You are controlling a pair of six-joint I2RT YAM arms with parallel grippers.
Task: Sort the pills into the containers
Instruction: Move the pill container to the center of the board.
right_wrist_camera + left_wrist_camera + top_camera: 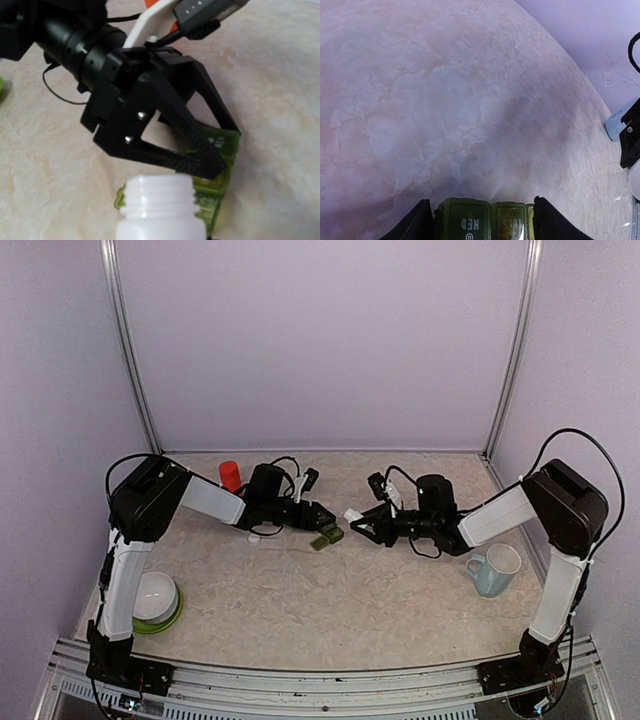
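Your left gripper (324, 532) is closed on the green containers (480, 220), the strip lying crosswise between its fingers low over the counter (445, 100), and just right of it your right gripper (358, 520) grips an uncapped white bottle (160, 210), mouth towards the strip.

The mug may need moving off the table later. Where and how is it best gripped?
Probably the mug by its rim wall, coming from straight above with one of the fingers inside and one outside. It stands upright with its mouth open, and its handle, pointing left in the top view, looks small to pinch.
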